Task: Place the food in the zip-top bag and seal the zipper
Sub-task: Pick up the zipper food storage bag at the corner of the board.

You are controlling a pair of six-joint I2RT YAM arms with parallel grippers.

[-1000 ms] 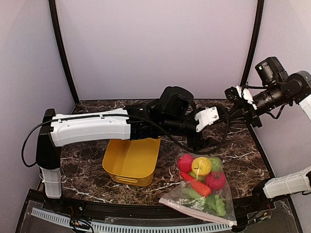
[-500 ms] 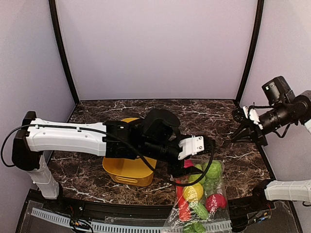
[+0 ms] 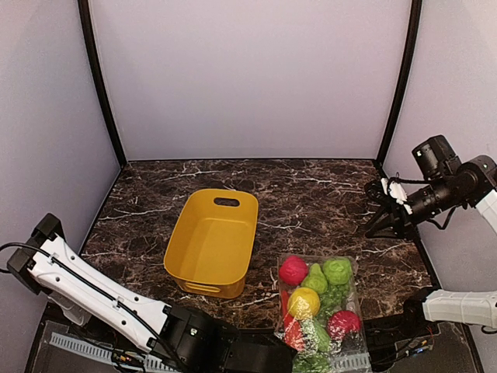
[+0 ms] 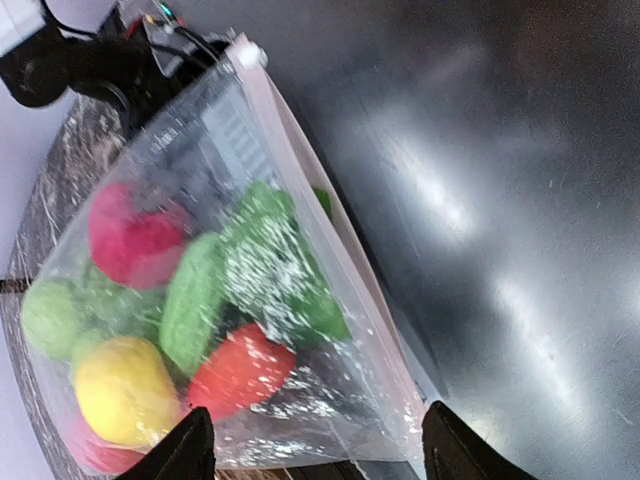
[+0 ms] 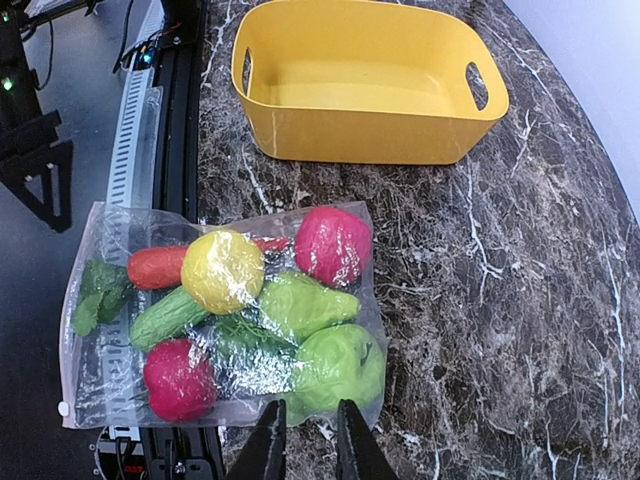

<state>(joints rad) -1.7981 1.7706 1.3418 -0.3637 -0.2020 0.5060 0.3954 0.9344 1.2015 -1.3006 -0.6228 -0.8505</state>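
Looks nearly finished: food (image 5: 240, 300) inside zip-top bag (image 5: 110, 380) at near edge of worktop (image 3: 311, 202), zipper (image 4: 305, 190) closure unclear; left pincer (image 4: 320, 450) agape, right pincer (image 5: 310, 445) near-closed, both empty.

Reaches left arm (image 3: 93, 287) low from lower left toward bottom centre of top view, dark wrist at bottom edge. Holds left tool (image 4: 318, 455) with fingers (image 4: 190, 450) spread wide. Holds right arm (image 3: 458, 183) raised and folded at right edge. Points right tool (image 5: 308, 440) down-left, fingers (image 5: 265, 450) almost together.
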